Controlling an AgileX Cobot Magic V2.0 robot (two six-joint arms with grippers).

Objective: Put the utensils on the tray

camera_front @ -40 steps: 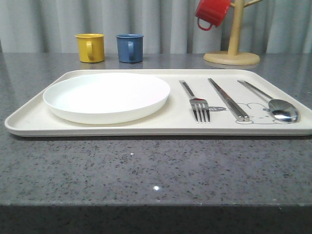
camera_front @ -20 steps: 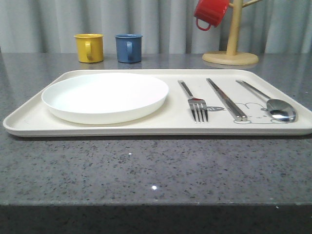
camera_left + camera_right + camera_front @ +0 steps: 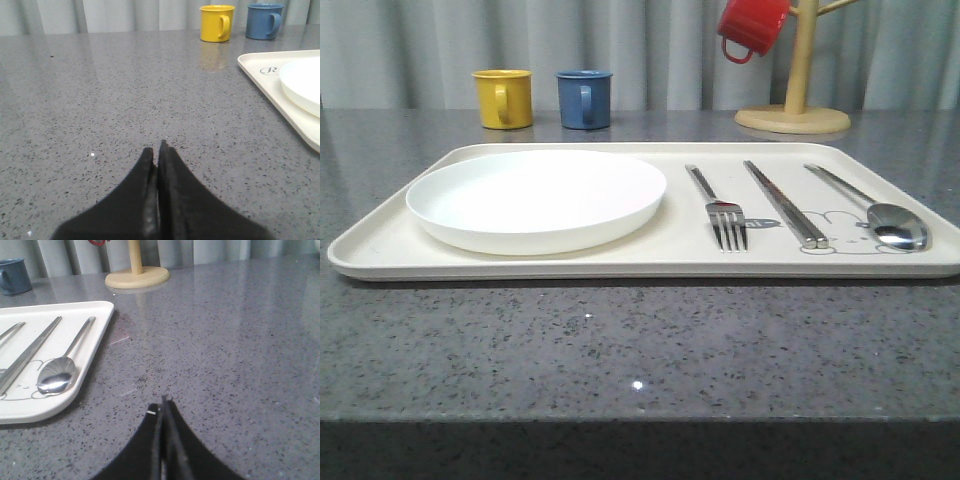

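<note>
Silver metal utensils are lying side by side on the right half of the cream tray [image 3: 560, 264]: the fork [image 3: 718, 206], then the chopsticks [image 3: 784, 202], then the spoon [image 3: 876, 212] nearest the tray's right edge. A round white plate [image 3: 536, 198] is sitting on the tray's left half. The left gripper [image 3: 158, 146] is hovering over the grey table [image 3: 640, 350] with jaws pressed together, holding nothing. The right gripper [image 3: 163, 401] is doing likewise beside the tray.
</note>
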